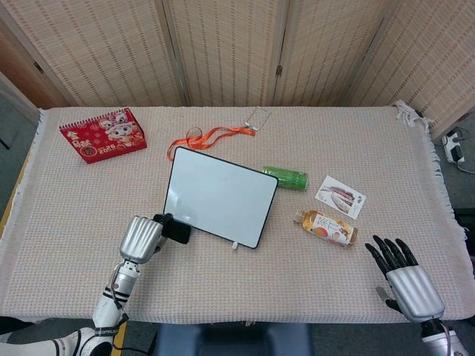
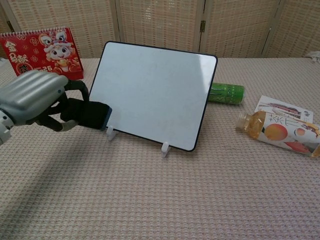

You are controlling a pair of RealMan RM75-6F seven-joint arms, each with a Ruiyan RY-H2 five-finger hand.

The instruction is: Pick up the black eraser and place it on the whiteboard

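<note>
My left hand [image 2: 35,97] holds the black eraser [image 2: 90,116] off the bench — its end overlaps the lower left corner of the propped, tilted whiteboard [image 2: 152,92].

Folding screen [image 1: 237,52] of woven beige panels in wooden frames runs behind the table [image 1: 89,200], which has a beige woven cloth with a fringed right edge. Grey floor [image 1: 15,141] at left; white power strip [image 1: 454,146] on floor at right. Even indoor light.
</note>
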